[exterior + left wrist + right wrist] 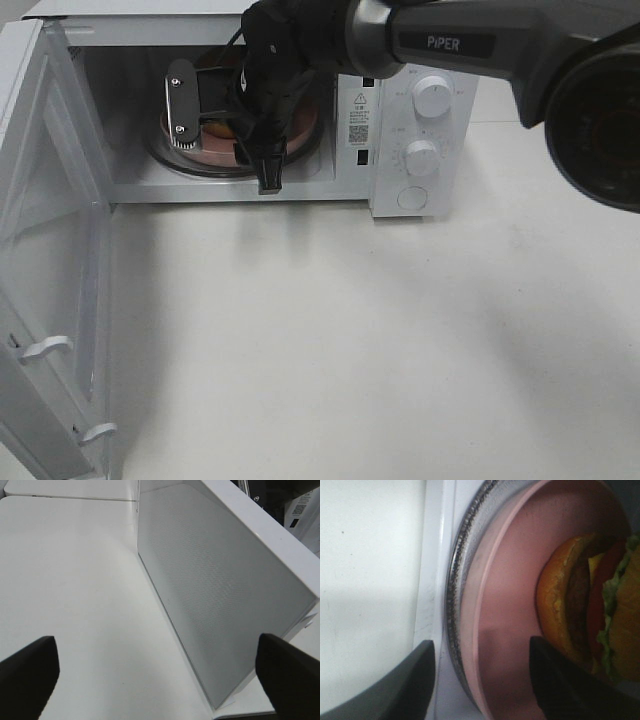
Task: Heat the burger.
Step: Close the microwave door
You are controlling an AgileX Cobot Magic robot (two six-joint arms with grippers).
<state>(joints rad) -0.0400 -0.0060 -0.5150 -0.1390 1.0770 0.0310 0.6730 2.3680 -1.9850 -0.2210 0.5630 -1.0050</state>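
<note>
Currently your burger [559,600] lies on the pink plate [510,580] on the glass turntable [454,585] inside the microwave [420,120], at twelve o'clock on the plain white bench [350,350]. Your right claw [481,647] reaches into the cavity, jaws apart astride the plate's rim, gripping nothing. The door [50,250] hangs open toward nine o'clock. Your left claw [157,645], spread wide and empty, hovers over the bench beside that door.

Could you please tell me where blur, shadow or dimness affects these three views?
Exterior high: the right arm is blurred at the near edge and shadows the table. Left wrist: even light, microwave door sharp. Right wrist: burger dim, soft.
</note>
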